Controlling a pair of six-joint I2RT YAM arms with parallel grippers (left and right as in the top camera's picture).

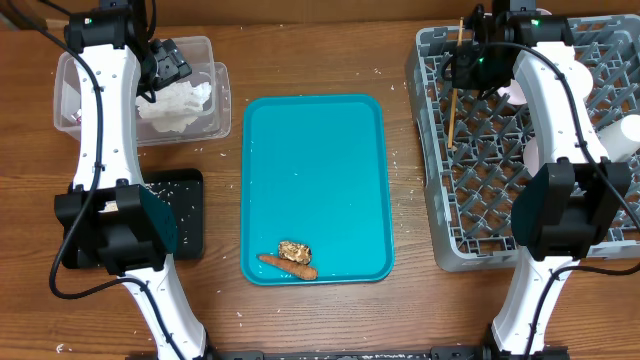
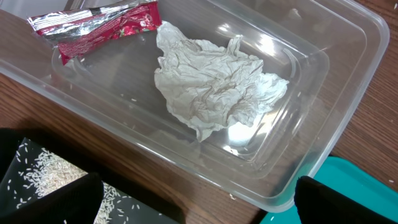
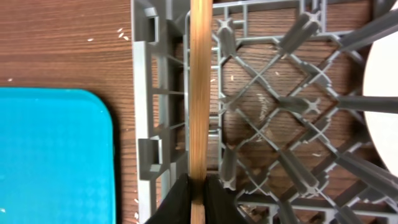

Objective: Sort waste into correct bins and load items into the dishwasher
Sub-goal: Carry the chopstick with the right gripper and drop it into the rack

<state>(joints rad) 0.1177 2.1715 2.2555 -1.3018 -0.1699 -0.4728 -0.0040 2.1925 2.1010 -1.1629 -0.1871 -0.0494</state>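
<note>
My right gripper [image 1: 466,62] is shut on a wooden chopstick [image 1: 454,100] and holds it over the left edge of the grey dishwasher rack [image 1: 440,210]. In the right wrist view the fingers [image 3: 198,200] pinch the chopstick [image 3: 200,93] above the rack's wall [image 3: 143,93]. My left gripper [image 1: 166,66] is open and empty over the clear plastic bin [image 1: 218,110]. The bin holds a crumpled white napkin [image 2: 211,87] and a red wrapper [image 2: 93,25]. The teal tray [image 1: 312,150] holds a brown food lump [image 1: 294,249] and an orange carrot piece [image 1: 287,265].
A black bin [image 1: 182,205] sprinkled with rice stands below the clear bin, left of the tray. White dishes [image 1: 622,135] sit in the right part of the rack; a white plate [image 3: 382,93] shows in the right wrist view. Rice grains lie scattered on the wooden table.
</note>
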